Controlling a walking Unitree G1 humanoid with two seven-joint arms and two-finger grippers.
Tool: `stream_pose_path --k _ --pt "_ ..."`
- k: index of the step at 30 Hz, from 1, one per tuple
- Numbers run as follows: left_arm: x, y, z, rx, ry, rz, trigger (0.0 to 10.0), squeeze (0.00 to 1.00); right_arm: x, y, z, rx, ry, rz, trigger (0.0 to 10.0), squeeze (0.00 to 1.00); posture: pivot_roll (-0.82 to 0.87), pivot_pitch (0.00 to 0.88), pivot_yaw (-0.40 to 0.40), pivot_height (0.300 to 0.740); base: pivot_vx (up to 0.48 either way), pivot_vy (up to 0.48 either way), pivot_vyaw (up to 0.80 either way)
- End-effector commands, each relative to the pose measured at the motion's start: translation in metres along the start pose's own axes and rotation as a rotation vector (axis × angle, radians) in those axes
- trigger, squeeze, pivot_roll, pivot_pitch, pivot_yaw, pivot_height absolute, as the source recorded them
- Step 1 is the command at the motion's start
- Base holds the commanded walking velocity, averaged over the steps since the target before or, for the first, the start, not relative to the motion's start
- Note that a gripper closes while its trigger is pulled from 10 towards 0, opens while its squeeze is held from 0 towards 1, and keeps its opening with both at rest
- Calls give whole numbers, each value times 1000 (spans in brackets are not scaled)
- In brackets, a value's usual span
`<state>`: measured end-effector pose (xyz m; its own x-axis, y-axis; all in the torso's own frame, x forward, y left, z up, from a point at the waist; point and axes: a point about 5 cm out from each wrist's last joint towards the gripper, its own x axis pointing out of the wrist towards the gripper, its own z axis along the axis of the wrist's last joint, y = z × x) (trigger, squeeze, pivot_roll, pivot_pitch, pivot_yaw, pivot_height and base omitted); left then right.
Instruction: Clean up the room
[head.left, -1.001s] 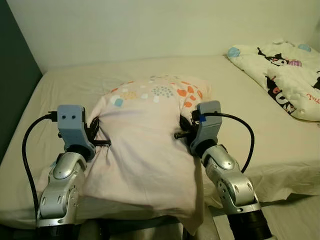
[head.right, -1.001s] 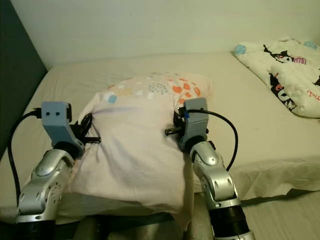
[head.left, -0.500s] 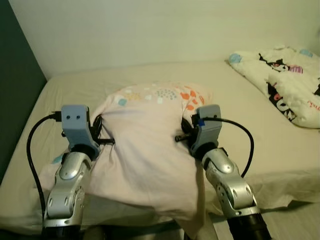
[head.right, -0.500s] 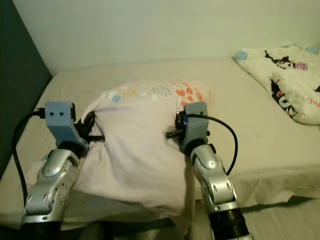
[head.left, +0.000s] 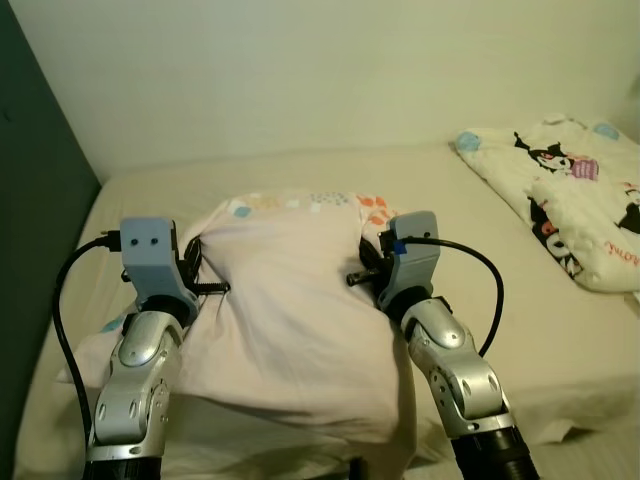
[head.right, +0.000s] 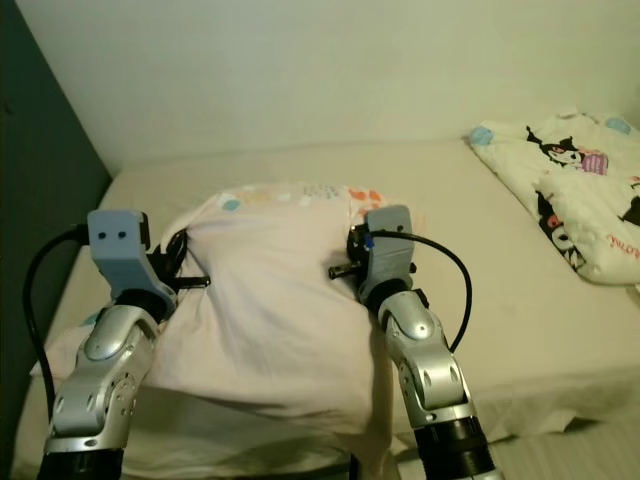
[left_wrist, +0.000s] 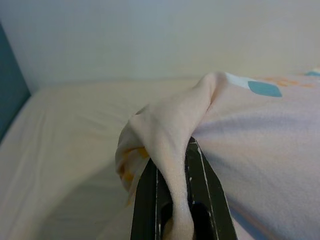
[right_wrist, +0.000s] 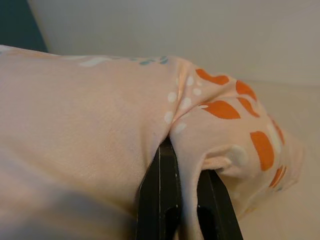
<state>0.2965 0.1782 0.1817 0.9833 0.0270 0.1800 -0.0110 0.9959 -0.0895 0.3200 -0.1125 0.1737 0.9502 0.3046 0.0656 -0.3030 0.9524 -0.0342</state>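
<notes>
Pillow (head.left: 295, 300), soft pink cloth, pinched by both hands.

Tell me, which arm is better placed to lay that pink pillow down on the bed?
Neither alone. The left gripper and right gripper each pinch one side of the pillow, held level over the bed, so lowering together looks best.

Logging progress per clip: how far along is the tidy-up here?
Done: both grips are set. In hand: the left hand and right hand each pinch a side of the pink pillow over the bed. Left: setting it down; the printed blanket lies folded.
</notes>
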Motion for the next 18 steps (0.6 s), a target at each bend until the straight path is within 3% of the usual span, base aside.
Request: stream_pose_path --k 1,11,18 --pt "-1 1 8 11 -49 12 10000 0 0 6 6 -13 -47 28 10000 0 -46 40 -31 697 0 0 0" --pt "-3 3 10 -2 -67 9 10000 0 0 10 5 -12 -46 47 10000 0 -43 44 -31 737 0 0 0" --pt "-3 2 11 -3 -71 0 10000 0 0 10 7 -20 -57 44 10000 0 -44 44 -31 740 0 0 0"
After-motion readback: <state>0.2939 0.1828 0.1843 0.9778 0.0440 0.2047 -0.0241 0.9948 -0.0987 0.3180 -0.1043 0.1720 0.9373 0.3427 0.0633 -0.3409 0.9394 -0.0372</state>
